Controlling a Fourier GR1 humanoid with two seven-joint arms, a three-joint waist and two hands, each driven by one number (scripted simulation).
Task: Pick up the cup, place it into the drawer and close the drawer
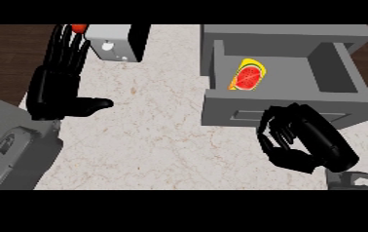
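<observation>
A: In the head view, where is the cup (248, 76)?

B: It lies inside the open drawer (215, 55), at the left wall, near the counter's (151, 128) far right corner. The right hand (305, 141), fingers curled and grasping nothing, is at the drawer's front. The left hand (57, 87) rests open at the counter's left edge.

A: The risk?

B: I think a push off-centre may skew the drawer and jam it.

Even, soft light; faint shadows.

We see a pale, veined, marble-like counter (158, 128), a matt grey drawer (237, 110), dark wood (22, 55) at left, and glossy black hands
</observation>
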